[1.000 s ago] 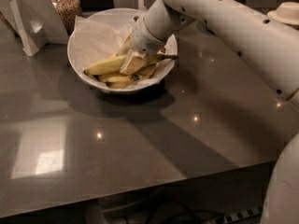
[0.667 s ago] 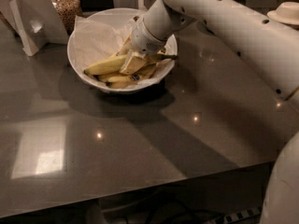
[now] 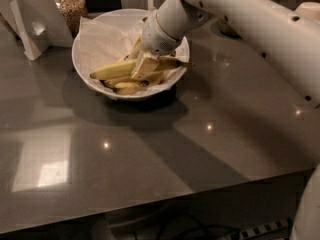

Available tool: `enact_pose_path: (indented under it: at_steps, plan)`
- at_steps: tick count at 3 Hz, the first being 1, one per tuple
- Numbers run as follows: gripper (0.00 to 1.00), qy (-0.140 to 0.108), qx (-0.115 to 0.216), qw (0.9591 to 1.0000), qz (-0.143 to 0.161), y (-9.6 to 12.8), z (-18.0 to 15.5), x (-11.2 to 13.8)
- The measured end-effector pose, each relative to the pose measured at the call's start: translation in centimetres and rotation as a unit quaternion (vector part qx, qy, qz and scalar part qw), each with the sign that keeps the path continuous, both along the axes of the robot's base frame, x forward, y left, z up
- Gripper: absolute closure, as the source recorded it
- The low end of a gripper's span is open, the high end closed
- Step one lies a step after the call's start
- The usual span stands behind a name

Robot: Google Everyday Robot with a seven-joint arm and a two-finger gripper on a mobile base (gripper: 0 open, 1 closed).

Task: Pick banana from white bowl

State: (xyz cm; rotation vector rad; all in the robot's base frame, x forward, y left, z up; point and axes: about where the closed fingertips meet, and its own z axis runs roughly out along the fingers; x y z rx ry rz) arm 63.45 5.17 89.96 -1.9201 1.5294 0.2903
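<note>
The white bowl (image 3: 79,59), lined with white paper, stands at the back of the grey table. The long yellow banana (image 3: 112,70) lies across it on top of the other bananas, its dark stem tip pointing right (image 3: 186,63). My gripper (image 3: 141,59) reaches down into the bowl from the upper right and sits over the banana's middle, in contact with it. The gripper hides the banana's mid-length, so no sticker shows.
Shorter bananas (image 3: 127,87) lie under the long one. A glass jar of grain (image 3: 70,6) and a white folded card stand (image 3: 30,26) are behind and left of the bowl. My arm (image 3: 260,29) crosses the upper right. The table's front edge (image 3: 165,194) is near.
</note>
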Motion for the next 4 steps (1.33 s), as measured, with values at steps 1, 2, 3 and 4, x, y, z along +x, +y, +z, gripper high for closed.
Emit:
enact_pose_path:
  at_steps: [1, 2, 3, 4]
  plan:
    - [1.0, -0.016, -0.004, 0.9998, 0.011, -0.5, 2.2, -1.1]
    - [1.0, -0.028, -0.024, 0.9991, 0.021, -1.8, 3.9, -2.7]
    - [1.0, -0.025, -0.062, 0.9975, 0.021, -3.9, 4.8, -4.2]
    - [1.0, -0.012, -0.104, 0.9944, 0.012, -6.6, 5.3, -5.6]
